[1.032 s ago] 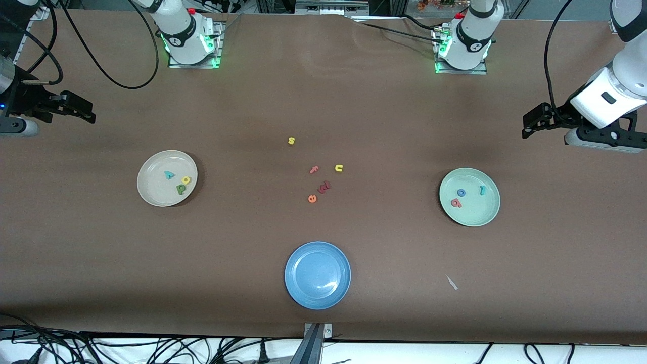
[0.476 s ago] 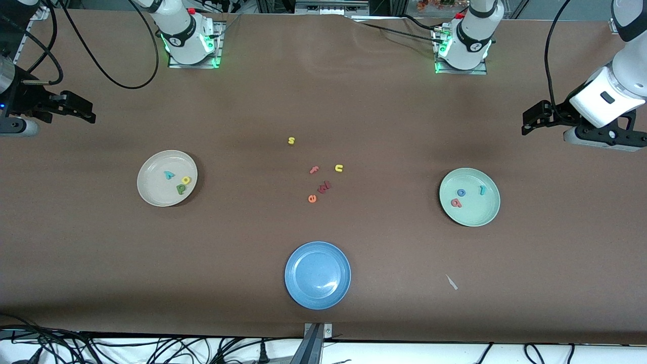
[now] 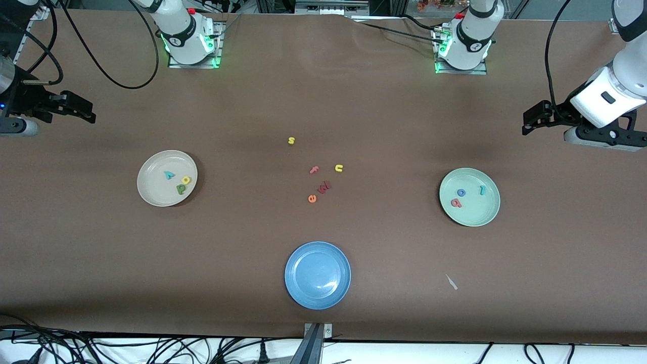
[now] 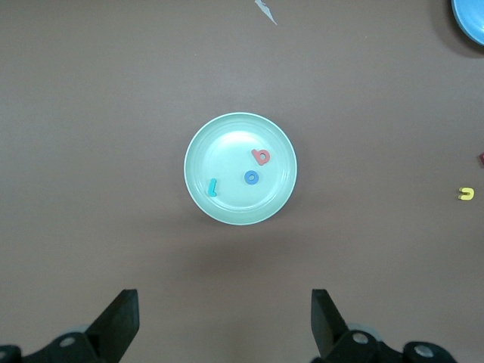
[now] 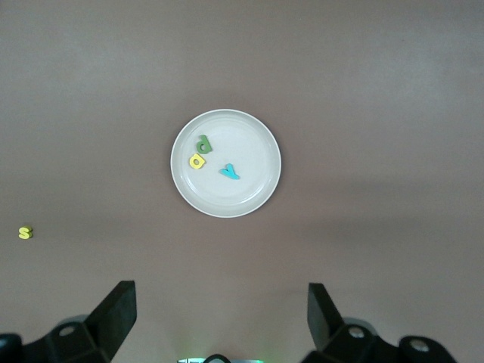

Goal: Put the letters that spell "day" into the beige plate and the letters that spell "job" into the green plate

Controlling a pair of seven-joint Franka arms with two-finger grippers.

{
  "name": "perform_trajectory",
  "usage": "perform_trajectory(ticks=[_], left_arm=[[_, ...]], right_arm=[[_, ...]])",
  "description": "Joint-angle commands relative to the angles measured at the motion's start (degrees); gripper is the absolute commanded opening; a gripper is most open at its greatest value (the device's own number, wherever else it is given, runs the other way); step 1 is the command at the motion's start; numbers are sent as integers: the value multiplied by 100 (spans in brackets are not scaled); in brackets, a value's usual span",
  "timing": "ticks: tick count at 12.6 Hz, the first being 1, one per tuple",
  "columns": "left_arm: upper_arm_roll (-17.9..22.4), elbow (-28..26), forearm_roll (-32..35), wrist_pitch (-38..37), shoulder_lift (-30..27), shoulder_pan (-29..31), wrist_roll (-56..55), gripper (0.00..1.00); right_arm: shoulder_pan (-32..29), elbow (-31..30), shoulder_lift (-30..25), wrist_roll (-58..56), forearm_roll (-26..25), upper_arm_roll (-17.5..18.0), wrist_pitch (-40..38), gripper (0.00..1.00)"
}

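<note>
The "day" letters (image 5: 212, 157) are seen in the beige plate (image 5: 257, 197), the "job" letters (image 4: 246, 172) in the green plate (image 4: 227, 215) — each well clear of wide-open, empty jaws held above the desk.

high front view — wrist views overhead

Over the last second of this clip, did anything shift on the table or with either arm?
Barely: the left gripper drew slightly toward its end of the table, open and empty. The right gripper waits open. The d, a, y stayed in the beige plate, the j, o, b in the green plate.
</note>
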Motion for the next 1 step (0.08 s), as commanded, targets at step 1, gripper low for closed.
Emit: perform_trajectory(ticks=[1], left_arm=[[-17,128,77,-125,22,0,-12,100]], right_arm=[[-31,32,-9,0,25,32,-70,100]])
